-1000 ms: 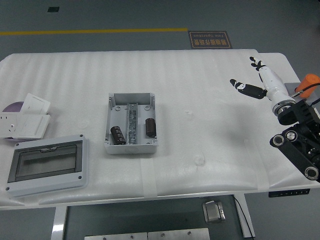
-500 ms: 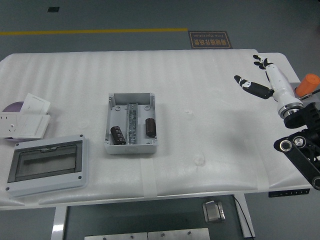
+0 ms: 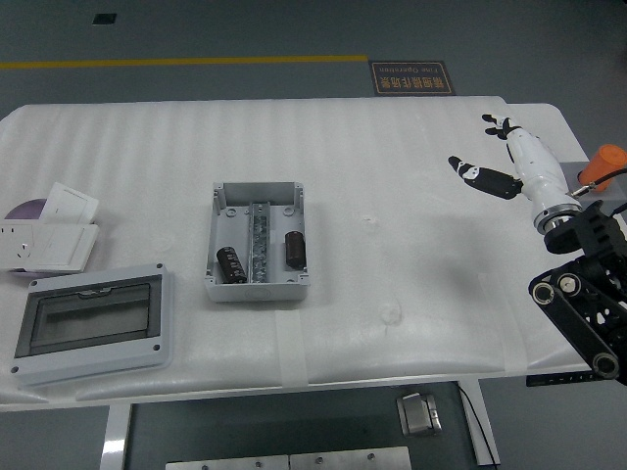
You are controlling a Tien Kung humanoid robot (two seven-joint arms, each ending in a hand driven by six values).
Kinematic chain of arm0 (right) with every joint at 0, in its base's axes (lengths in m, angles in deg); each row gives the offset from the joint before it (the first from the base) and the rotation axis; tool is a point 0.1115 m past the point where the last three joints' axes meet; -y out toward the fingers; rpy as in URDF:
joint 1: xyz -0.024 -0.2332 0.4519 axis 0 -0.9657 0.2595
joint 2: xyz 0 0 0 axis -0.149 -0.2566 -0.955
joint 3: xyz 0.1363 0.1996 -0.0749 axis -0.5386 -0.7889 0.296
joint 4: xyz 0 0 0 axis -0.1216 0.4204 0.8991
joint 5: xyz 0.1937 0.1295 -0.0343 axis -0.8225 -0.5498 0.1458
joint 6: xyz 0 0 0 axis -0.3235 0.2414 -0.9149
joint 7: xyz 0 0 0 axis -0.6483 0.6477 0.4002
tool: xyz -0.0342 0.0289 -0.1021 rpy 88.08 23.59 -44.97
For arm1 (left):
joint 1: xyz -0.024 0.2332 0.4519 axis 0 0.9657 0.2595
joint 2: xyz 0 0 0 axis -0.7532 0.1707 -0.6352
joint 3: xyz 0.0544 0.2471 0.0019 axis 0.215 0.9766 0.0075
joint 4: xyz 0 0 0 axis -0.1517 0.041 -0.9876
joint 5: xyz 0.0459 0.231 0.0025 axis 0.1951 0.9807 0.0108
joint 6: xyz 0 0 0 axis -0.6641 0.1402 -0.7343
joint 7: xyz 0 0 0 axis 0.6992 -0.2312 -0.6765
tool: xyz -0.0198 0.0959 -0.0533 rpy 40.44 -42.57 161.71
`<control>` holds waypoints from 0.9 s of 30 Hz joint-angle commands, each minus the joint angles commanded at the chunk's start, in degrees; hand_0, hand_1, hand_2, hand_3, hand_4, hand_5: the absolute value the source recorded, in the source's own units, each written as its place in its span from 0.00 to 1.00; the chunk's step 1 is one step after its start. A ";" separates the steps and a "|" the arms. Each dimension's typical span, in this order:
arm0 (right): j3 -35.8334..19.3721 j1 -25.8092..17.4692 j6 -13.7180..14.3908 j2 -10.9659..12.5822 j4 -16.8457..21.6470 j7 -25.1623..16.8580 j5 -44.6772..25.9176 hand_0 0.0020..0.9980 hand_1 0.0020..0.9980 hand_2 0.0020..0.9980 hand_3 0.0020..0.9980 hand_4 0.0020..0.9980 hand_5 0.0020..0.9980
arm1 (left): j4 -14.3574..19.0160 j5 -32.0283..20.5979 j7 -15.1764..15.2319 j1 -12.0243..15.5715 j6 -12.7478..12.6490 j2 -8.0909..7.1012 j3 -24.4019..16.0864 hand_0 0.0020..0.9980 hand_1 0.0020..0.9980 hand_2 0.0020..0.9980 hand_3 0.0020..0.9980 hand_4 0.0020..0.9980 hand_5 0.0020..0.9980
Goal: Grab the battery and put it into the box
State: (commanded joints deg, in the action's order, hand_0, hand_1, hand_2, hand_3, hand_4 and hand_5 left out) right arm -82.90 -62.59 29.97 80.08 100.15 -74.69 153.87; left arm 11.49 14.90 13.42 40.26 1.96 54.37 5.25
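Observation:
A grey open box (image 3: 257,244) sits left of the table's middle. Inside it lie two dark cylindrical capacitors, one (image 3: 231,264) in the left compartment and one (image 3: 294,249) in the right, on either side of a metal rail. My right hand (image 3: 490,157) hovers over the table's far right, well away from the box. Its fingers are spread and hold nothing. The left arm is out of view.
A grey enclosure with a transparent lid (image 3: 91,323) lies at the front left. White socket plates (image 3: 49,235) rest at the left edge. An orange object (image 3: 609,157) shows behind my right arm at the right edge.
My right hand first drew back to the right, then came back leftward and slightly up to about where it was a second ago. Nothing on the table moved.

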 joint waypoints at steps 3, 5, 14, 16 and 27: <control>-0.03 -0.17 -0.23 -0.25 -0.15 -0.11 -0.09 0.91 0.81 0.79 0.88 0.81 0.53 | 0.00 0.08 0.07 -0.07 -0.01 -0.36 0.11 0.67 0.69 0.56 0.58 0.60 0.43; -0.01 -0.25 -0.39 -0.37 -0.23 -0.18 -0.16 0.91 0.81 0.79 0.88 0.81 0.53 | 0.00 0.27 0.04 -0.10 0.02 -0.54 0.02 0.67 0.69 0.56 0.58 0.60 0.43; 0.12 -0.59 -0.45 -0.53 -0.61 -0.48 -0.78 0.91 0.80 0.79 0.88 0.81 0.53 | 0.00 0.17 0.14 0.05 0.10 -0.83 0.19 0.67 0.69 0.56 0.58 0.60 0.43; 0.17 -0.61 -0.48 -0.55 -0.67 -0.50 -0.85 0.89 0.78 0.77 0.87 0.80 0.53 | 0.00 0.21 0.16 0.03 0.09 -0.85 0.11 0.67 0.69 0.56 0.58 0.60 0.43; -0.96 -1.32 -1.04 -0.48 -0.48 -0.12 -0.05 0.89 0.78 0.77 0.87 0.80 0.53 | 0.00 -1.45 0.43 0.25 -0.17 -0.22 0.67 0.67 0.69 0.56 0.59 0.60 0.44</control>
State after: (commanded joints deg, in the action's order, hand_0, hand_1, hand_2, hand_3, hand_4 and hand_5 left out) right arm -83.86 -63.91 28.93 79.60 99.67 -74.81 153.81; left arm 11.49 13.45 13.85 40.51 1.79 54.14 5.92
